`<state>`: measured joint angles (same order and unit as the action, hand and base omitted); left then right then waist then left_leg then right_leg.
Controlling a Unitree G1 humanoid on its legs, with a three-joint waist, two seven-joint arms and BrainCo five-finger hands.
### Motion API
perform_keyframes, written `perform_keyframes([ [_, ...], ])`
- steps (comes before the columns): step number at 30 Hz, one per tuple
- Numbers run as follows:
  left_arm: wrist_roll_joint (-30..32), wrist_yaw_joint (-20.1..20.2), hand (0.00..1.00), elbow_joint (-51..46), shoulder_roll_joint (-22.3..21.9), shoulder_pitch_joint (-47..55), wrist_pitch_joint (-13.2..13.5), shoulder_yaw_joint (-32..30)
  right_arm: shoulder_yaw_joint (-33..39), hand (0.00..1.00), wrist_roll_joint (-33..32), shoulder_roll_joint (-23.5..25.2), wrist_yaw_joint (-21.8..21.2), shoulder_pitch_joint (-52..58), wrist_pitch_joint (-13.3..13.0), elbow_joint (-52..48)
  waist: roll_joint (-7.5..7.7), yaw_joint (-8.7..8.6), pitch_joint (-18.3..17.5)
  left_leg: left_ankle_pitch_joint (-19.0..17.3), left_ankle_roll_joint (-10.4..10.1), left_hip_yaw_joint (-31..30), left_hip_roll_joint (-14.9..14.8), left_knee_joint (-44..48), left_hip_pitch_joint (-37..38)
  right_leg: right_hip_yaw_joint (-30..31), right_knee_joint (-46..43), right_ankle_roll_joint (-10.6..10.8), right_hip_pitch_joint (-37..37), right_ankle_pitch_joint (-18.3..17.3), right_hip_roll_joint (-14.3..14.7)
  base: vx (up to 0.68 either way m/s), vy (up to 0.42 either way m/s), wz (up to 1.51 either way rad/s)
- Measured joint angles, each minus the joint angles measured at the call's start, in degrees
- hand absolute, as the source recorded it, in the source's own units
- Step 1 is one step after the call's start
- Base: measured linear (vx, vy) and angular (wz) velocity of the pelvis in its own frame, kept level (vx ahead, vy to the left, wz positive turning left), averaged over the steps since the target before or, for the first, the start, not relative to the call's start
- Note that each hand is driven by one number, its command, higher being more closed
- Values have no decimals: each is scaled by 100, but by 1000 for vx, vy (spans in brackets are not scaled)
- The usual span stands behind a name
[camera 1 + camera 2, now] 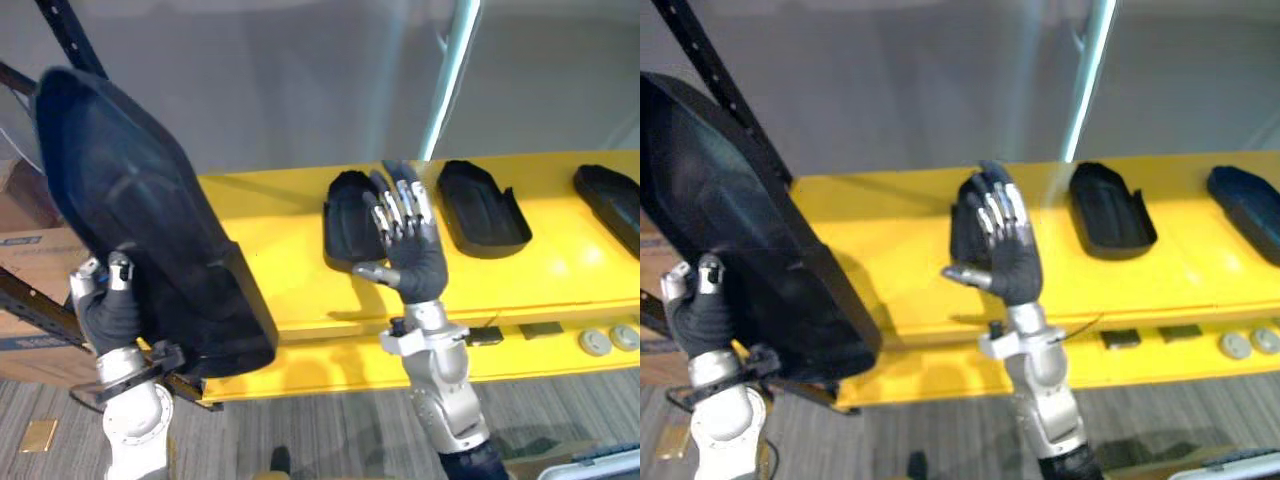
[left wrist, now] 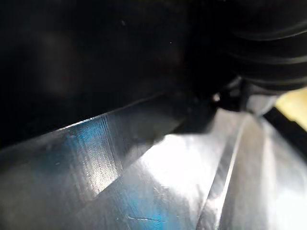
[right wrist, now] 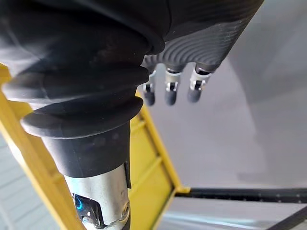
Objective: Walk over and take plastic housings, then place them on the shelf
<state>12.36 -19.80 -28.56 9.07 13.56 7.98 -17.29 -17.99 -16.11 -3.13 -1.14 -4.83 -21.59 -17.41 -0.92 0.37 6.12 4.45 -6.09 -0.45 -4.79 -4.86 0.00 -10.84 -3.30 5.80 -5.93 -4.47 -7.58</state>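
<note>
- The held housing is a large shell of matte black plastic, long with a rounded upper end and a squared, boxy lower end. It has a shallow ridge along its back.
- It is raised and tilted in front of the left end of the yellow shelf, clear of the shelf's surface.
- The left hand grips the held housing at its lower edge, with bent silver knuckles showing above the dark ribbed cover.
- The right hand is raised with its fingers straight and spread, holding nothing.
- The shelf is smooth, glossy yellow with a thick front lip.
- Three more black shells lie hollow side up on the shelf, each a shallow tray with a rounded end: the nearest housing partly behind the right hand, the middle housing near it, and the far housing at the right edge.
- The floor below is grey with fine stripes.
</note>
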Motion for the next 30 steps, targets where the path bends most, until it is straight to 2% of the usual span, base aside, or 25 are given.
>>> perform_keyframes([
  [3, 24, 76, 100, 290, 227, -63, -107, -27, -3, 0, -6, -108, -23, 1, 5, 1, -17, -2, -11, 12, 8, 10, 12, -1, 2, 2, -1, 2, 0, 2, -12, 0, 0, 0],
  [7, 163, 98, 100, 1534, 531, -560, -558, 8, -14, 0, -128, -241, -172, -16, 73, 1, -48, -10, -35, 32, 0, 120, -18, 0, -10, 106, -25, 28, 92, 24, -4, -25, -1, -12],
  [8, 160, 67, 100, 1938, 634, -731, -670, 26, -12, 0, -158, -262, -233, -17, 128, 1, -49, -48, -34, 39, -1, 160, -29, 0, -11, 154, -28, 35, 124, 36, 11, -26, -2, -21],
  [14, -3, -87, 100, 3545, 1152, -1755, -943, 71, -35, 0, -470, -514, -601, -31, 334, -3, -104, -209, -17, 78, -29, 434, -86, 26, -32, 461, -159, 16, 394, 86, 45, -31, 2, -24],
  [16, -129, -184, 100, 3888, 1310, -2045, -955, 71, -86, 0, -571, -533, -724, -30, 363, -11, -148, -316, 9, 92, -27, 456, -88, 26, -44, 491, -217, 15, 447, 84, 41, -37, 7, -14],
  [18, -231, -255, 100, 4165, 1366, -2316, -987, 65, -165, 0, -637, -602, -853, -52, 425, -64, -215, -344, 48, 93, -26, 572, -93, 26, -37, 611, -300, 16, 549, 81, 39, -46, 16, -22],
  [21, -532, -306, 100, 4698, 1473, -2806, -1072, 65, -417, 0, -669, -704, -1013, -57, 478, -268, -378, -459, 139, 128, -24, 660, -74, 26, -112, 709, -535, 53, 784, 23, -20, -47, 25, -12],
  [25, -567, -309, 100, 5028, 1618, -3153, -1188, 65, -474, 0, -670, -755, -1026, -58, 582, -352, -427, -498, 167, 134, -24, 735, -46, 26, -116, 818, -895, 70, 1002, -138, -71, -24, 4, -9],
  [27, -556, -280, 100, 5121, 1727, -3237, -1295, 64, -494, 0, -672, -780, -1027, -59, 623, -428, -454, -558, 182, 134, -24, 762, -31, 26, -125, 839, -1063, 67, 1094, -224, -117, -4, -4, -2],
  [30, -441, -176, 100, 5249, 1849, -3415, -1651, 46, -504, 0, -676, -810, -1027, -74, 674, -504, -529, -565, 224, 132, -21, 914, 13, 26, -127, 947, -1255, 103, 1229, -304, -166, -7, 3, -11],
])
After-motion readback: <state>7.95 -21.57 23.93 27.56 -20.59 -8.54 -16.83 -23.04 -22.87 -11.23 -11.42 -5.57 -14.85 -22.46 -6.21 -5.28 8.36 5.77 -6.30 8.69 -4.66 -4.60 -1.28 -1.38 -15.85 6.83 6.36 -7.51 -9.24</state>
